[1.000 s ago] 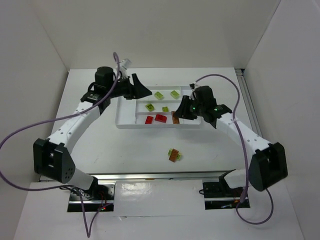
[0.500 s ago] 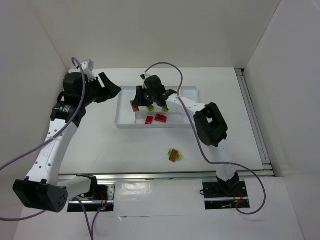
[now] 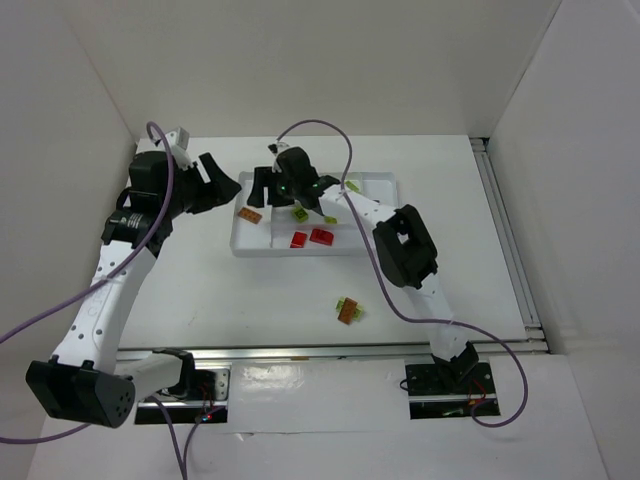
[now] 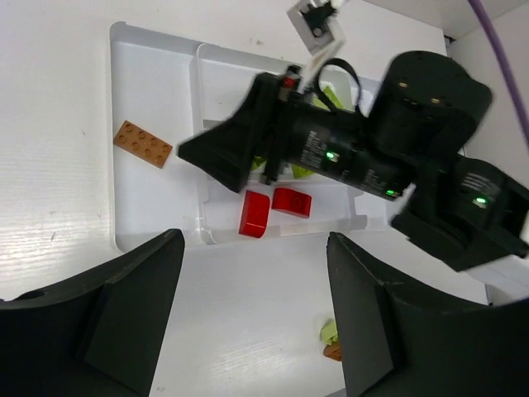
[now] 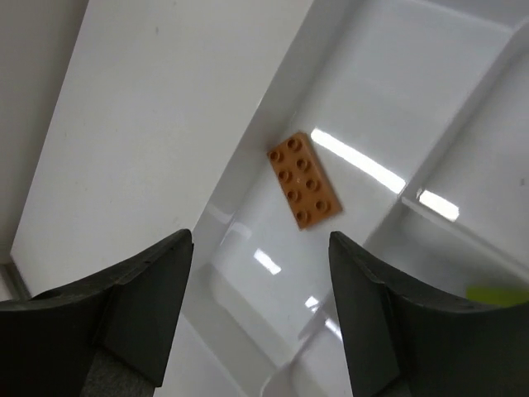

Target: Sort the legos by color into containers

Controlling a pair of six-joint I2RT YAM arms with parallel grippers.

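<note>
The right end effector (image 5: pixel 260 241) hangs with its fingers spread wide and nothing between them, above the tray's left slot (image 5: pixel 248 273). Right below, the orange brick (image 5: pixel 304 180) lies flat, studs up, on the slot floor, free of both fingers and near the left wall.

Farther right in the tray (image 3: pixel 300 252), two red bricks (image 4: pixel 254 213) sit side by side in the near slot. Green bricks (image 3: pixel 300 213) lie in the slots beyond, partly hidden by the arm. The left end effector (image 3: pixel 222 185) hovers just left of the tray, also spread and empty. Well apart, on the near bench (image 3: pixel 200 300), a green and orange-brown pair (image 3: pixel 348 310) lies touching; whether the two are clipped together cannot be told.

The placing seems finished, so the step in hand is probably clearing out. To do it well:

- Rise straight up first, so neither finger catches the slot wall or nudges the brick.
- Swing back toward the right only once above the rim.
- The left arm is near, so one arm should probably move at a time.
- The pair likely needs splitting by color. Closing on one brick's short edges, low to the bench, should help keep it from skidding.
</note>
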